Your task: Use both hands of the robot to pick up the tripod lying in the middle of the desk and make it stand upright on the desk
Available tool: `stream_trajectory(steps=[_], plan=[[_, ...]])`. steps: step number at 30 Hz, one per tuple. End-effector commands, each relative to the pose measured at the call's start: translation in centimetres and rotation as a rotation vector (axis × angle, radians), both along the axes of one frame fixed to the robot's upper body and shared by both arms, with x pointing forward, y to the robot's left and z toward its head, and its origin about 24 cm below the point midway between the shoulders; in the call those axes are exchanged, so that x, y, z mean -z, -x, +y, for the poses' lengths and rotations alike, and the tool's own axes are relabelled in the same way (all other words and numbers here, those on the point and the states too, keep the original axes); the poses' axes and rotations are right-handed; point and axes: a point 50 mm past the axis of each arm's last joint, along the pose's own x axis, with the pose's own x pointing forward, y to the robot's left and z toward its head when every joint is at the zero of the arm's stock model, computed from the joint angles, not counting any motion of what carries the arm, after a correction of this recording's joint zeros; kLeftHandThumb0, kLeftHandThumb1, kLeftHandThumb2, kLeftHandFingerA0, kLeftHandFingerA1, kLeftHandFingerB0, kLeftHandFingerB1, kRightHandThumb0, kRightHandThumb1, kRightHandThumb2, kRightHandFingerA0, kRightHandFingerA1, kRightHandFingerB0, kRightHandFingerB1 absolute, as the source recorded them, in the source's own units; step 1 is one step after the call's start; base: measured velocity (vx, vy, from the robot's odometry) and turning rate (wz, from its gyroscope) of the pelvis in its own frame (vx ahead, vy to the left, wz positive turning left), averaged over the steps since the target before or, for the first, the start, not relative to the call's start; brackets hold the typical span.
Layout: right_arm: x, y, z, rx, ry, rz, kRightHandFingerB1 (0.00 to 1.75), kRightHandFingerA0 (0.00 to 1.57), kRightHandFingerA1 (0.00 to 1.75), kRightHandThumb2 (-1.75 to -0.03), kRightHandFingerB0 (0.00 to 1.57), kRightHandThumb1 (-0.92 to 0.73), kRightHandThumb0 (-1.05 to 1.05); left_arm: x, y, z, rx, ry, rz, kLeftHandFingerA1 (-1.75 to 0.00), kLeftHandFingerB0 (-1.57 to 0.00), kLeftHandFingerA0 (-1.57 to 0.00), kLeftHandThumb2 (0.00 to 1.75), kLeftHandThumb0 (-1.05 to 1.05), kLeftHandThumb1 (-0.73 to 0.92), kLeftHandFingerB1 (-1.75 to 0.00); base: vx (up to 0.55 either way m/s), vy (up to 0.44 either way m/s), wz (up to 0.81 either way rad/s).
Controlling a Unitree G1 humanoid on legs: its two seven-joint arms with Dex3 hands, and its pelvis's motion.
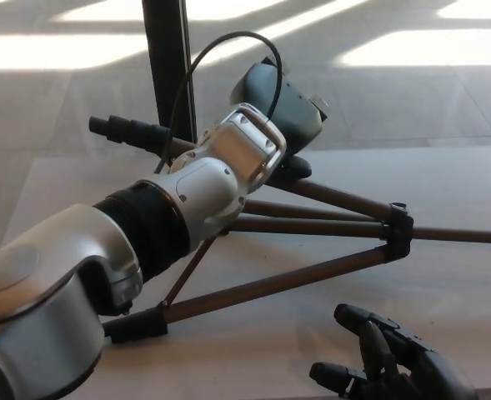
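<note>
Head view: left hand (283,104) is over one tripod (312,229) leg; how its fingers sit, I cannot tell. Right hand (395,367), fingers spread, holds nothing near the desk (470,179) front edge. One-handed lifting could make the tripod slip.

A pale, matte desk surface (453,200) was seen in the foreground. Beyond its far edge, a grey floor (412,100) was crossed by bright bands of sunlight (420,50). A dark upright post (168,67) was seen behind.
</note>
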Motion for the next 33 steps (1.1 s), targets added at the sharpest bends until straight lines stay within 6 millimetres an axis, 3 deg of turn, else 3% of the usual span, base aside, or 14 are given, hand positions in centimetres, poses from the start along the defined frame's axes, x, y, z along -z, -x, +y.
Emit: stream_trajectory(steps=[1,5,6,7,8,10,11,12,13,21,25,28,31,33], plan=[[0.2,-0.1,-0.4,0.022,0.03,0.02,0.49,0.48,0.85,-0.64,0.44,-0.8,-0.75,0.6,-0.2,0.8,-0.189,-0.007,0.326,-0.24,0.0,0.0,0.98,-0.92,0.48,0.0,0.0,0.0,0.0],[0.3,-0.1,-0.4,0.02,0.023,0.017,0.48,0.46,0.83,-0.64,0.43,-0.8,-0.75,0.7,-0.5,2.2,-0.27,-0.076,0.409,-0.39,0.0,0.0,0.97,-0.83,0.42,-0.05,0.0,0.0,0.0],[0.3,-0.2,-0.4,0.022,0.024,0.016,0.58,0.48,0.79,-1.02,0.39,-0.62,-0.72,0.8,-0.6,2.6,-0.279,-0.084,0.394,-0.51,-0.02,-0.02,0.96,-0.78,0.4,-0.09,0.0,0.0,0.0],[0.3,-0.2,-0.4,0.025,0.025,0.018,0.48,0.46,0.84,-0.63,0.44,-0.79,-0.76,0.9,-0.7,3.0,-0.291,-0.107,0.373,-0.54,0.0,-0.06,0.59,-1.03,0.59,-0.24,0.0,0.0,0.0],[0.3,-0.2,-0.3,0.031,0.024,0.016,0.47,0.47,0.83,-0.63,0.44,-0.79,-0.75,1.1,-0.8,3.6,-0.293,-0.13,0.354,-0.44,-0.08,-0.05,0.95,-0.94,0.49,-0.08,0.0,0.0,0.0],[0.3,-0.2,-0.3,0.033,0.027,0.017,0.47,0.48,0.84,-0.63,0.44,-0.79,-0.76,1.5,-1.1,4.5,-0.344,-0.142,0.366,-0.27,-0.03,-0.04,0.97,-0.84,0.44,-0.1,0.0,0.0,0.0],[0.3,-0.2,-0.3,0.041,0.029,0.018,0.47,0.5,0.84,-0.64,0.45,-0.79,-0.75,1.7,-1.2,4.8,-0.353,-0.141,0.354,-0.38,0.0,0.0,0.59,-1.01,0.58,-0.24,0.0,0.0,0.0],[0.3,-0.3,-0.3,0.042,0.029,0.019,0.48,0.5,0.85,-0.64,0.45,-0.79,-0.76,2.0,-1.2,5.3,-0.374,-0.117,0.344,-0.26,0.0,0.0,0.92,-0.77,0.37,-0.17,0.0,0.0,0.0],[0.4,-0.3,-0.3,0.043,0.031,0.022,0.48,0.5,0.84,-0.63,0.46,-0.79,-0.76,2.3,-1.2,5.6,-0.38,-0.13,0.344,-0.16,-0.06,-0.04,0.96,-0.89,0.5,-0.02,0.0,0.0,0.0],[0.4,-0.5,-0.3,0.042,0.047,0.014,0.45,0.54,0.84,-0.63,0.46,-0.79,-0.75,4.3,-0.7,6.4,-0.355,-0.263,0.326,-0.13,-0.06,-0.06,0.97,-0.89,0.49,-0.11,0.0,0.0,0.0],[0.3,-0.5,-0.5,0.051,0.05,0.011,0.45,0.54,0.84,-0.63,0.46,-0.78,-0.75,5.7,-0.4,5.6,-0.285,-0.343,0.308,-0.44,0.0,-0.09,0.6,-1.01,0.63,-0.19,0.0,0.0,0.0],[0.3,-0.4,-0.5,0.056,0.058,0.013,0.45,0.54,0.83,-0.63,0.47,-0.78,-0.75,6.3,-0.3,5.4,-0.256,-0.377,0.289,-0.48,-0.04,-0.13,0.84,-1.05,0.45,-0.16,0.0,0.0,0.0],[0.4,-0.5,-0.6,0.057,0.066,0.015,0.46,0.53,0.85,-0.63,0.48,-0.79,-0.75,7.1,0.1,5.2,-0.103,-0.333,0.184,-0.58,-0.1,-0.44,0.57,-0.84,0.57,-0.33,0.0,0.0,0.0],[0.4,-0.6,-0.6,0.061,0.06,0.011,0.46,0.52,0.85,-0.63,0.47,-0.78,-0.75,7.5,0.5,4.9,-0.008,-0.205,0.134,-0.97,-0.24,-0.7,0.57,-0.46,0.56,-0.35,0.0,0.0,0.0]])
